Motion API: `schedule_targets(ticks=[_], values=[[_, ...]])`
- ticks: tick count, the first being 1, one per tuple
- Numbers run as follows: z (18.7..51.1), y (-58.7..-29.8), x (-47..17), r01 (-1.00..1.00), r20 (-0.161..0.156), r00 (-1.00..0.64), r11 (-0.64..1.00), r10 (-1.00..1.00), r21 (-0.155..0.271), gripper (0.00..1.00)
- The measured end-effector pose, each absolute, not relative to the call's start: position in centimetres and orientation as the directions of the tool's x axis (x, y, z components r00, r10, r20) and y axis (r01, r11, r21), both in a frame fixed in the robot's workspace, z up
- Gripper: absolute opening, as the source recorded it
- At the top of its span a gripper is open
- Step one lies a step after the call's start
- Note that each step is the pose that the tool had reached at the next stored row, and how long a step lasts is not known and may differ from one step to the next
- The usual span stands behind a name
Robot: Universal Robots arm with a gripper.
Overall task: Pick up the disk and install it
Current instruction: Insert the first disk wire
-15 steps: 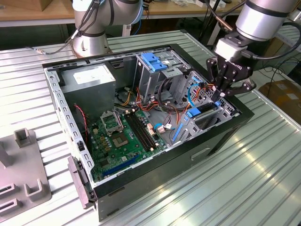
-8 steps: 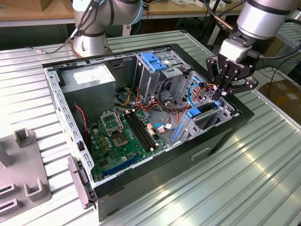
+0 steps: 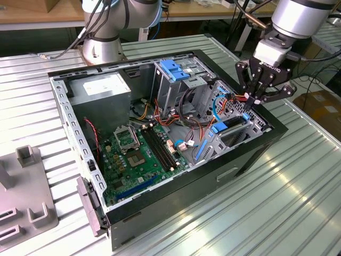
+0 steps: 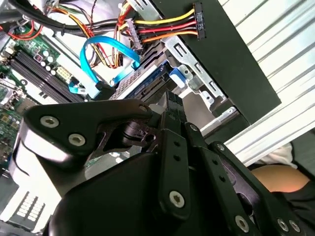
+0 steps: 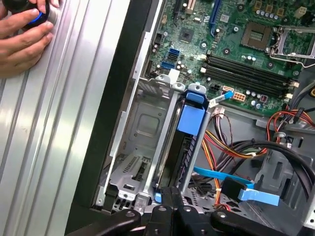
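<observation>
Touches end of disk with narrow, closed hand; slotted on edge in metal bay directly beneath it, blue cable alongside.

Table: ribbed glossy metal. Case: matt black. Disk: smooth blue plastic carrier. Pincer: matt black.

The arm is held above the end of the computer case at the exterior view's right, with the wrist angled down toward it. The end effector is lowered just inside that end wall of the case. Its fingers are drawn together and its linkages are splayed outward.
</observation>
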State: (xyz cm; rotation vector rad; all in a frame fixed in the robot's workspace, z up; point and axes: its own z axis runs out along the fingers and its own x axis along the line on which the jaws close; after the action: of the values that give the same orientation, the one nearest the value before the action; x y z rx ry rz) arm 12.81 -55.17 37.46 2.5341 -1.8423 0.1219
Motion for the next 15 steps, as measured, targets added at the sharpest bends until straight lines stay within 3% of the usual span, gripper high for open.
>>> schedule_targets(ticks=[10, 13, 14, 15], values=[[37.5, -55.2, 13.3, -0.873, 0.067, 0.483, -0.486, -0.873, -0.04, 0.11], [37.4, -55.2, 13.9, -0.855, 0.067, 0.514, -0.517, -0.855, -0.041, 0.24], [37.3, -55.2, 14.3, -0.844, 0.067, 0.533, -0.536, -0.844, -0.041, 0.24], [37.3, -55.2, 14.5, -0.837, 0.067, 0.543, -0.546, -0.837, -0.041, 0.31]])
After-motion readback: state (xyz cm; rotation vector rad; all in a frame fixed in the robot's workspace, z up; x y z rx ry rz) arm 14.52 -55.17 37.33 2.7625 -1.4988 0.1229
